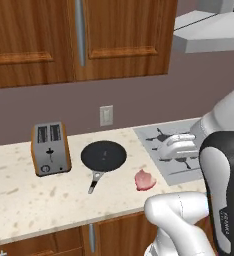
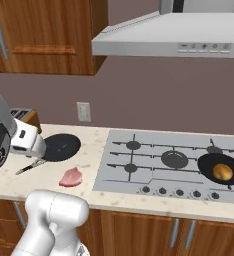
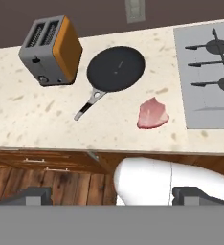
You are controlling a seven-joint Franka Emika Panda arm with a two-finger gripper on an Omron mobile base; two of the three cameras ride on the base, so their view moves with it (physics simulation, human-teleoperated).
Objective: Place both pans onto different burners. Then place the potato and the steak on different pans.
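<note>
Jaws wide, above counter (image 3: 18, 119) edge

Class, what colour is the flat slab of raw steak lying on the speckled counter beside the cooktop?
Pink with paler streaks; the flat raw steak slab shows best in the hand view.

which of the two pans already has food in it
The pan on the stove's right front burner: it holds the potato. The other pan, on the counter beside the toaster, has nothing in it.

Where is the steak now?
The steak lies on the counter, between the empty pan and the cooktop, near the counter's front edge.
</note>
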